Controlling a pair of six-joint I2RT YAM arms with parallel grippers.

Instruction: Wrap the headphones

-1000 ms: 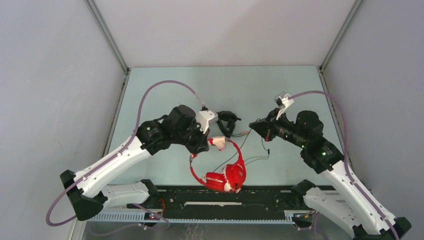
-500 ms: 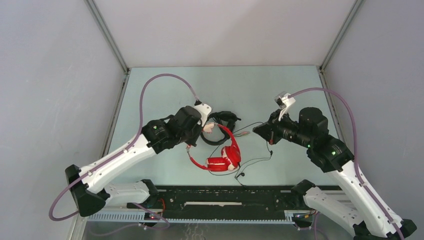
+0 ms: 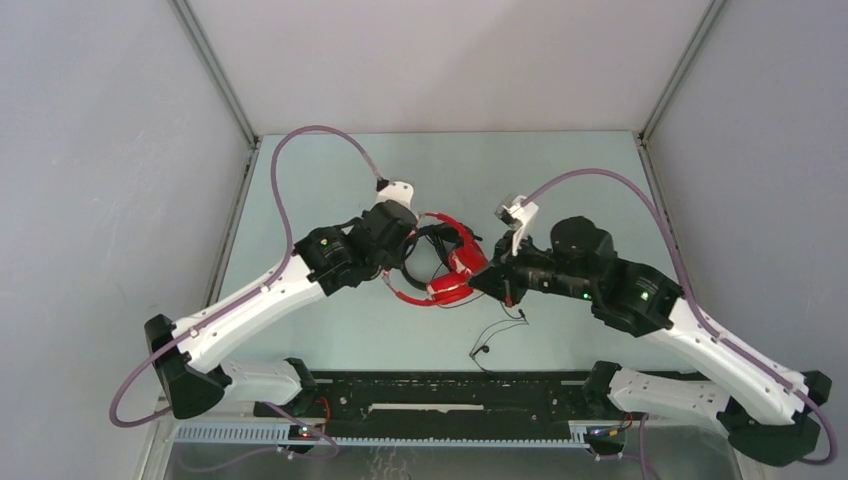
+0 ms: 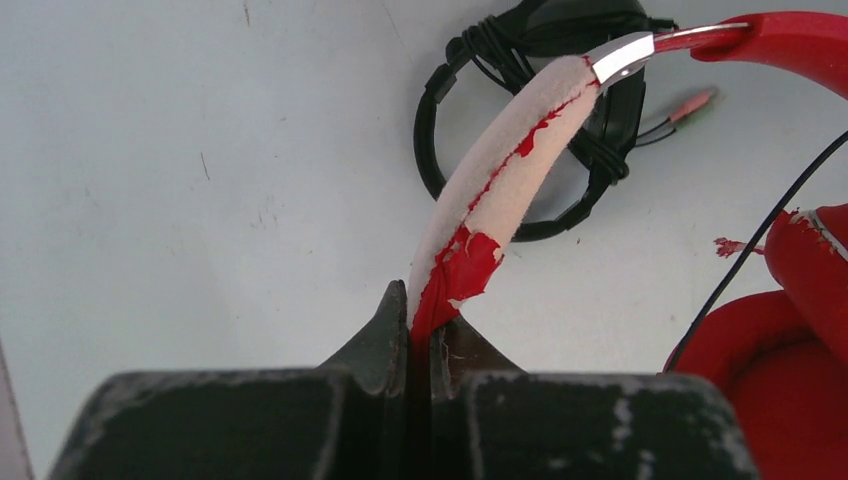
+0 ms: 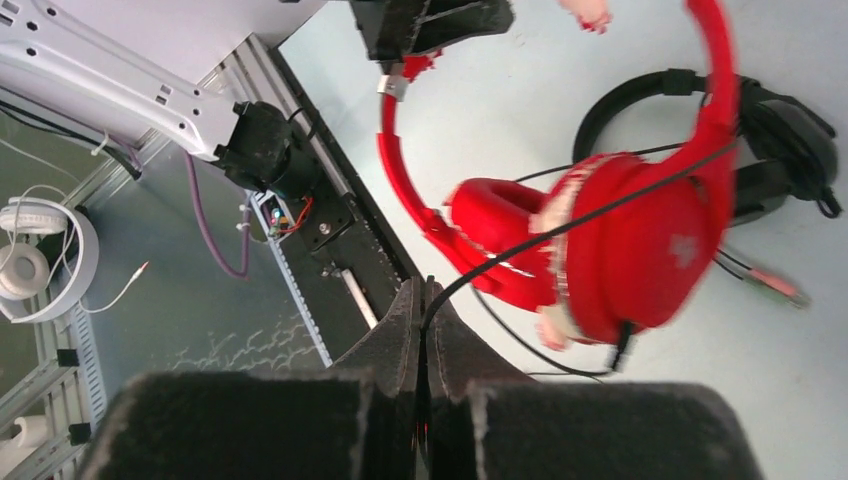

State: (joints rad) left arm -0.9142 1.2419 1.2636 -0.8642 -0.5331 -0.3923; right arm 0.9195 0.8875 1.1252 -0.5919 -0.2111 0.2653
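The red headphones [image 3: 455, 272] hang between my two grippers, above the middle of the table. My left gripper [image 4: 422, 312] is shut on the worn, peeling headband [image 4: 500, 195]. My right gripper [image 5: 424, 290] is shut on the thin dark cable [image 5: 560, 228], which runs across the red earcups [image 5: 620, 250] in the right wrist view. In the top view the left gripper [image 3: 405, 245] is just left of the headphones and the right gripper [image 3: 490, 280] just right. The cable's loose end [image 3: 495, 335] trails onto the table toward the near edge.
Black headphones [image 3: 432, 248] with a bundled cable lie on the table under the red ones, also in the left wrist view [image 4: 560, 100]. A black rail [image 3: 440, 395] runs along the near edge. White headphones [image 5: 40, 255] lie off the table, below it.
The left gripper moved farther from the near edge, and the right one moved left and closer to it. The red headphones rose and shifted over the black ones. The right gripper came close to the earcups, cable pulled along.
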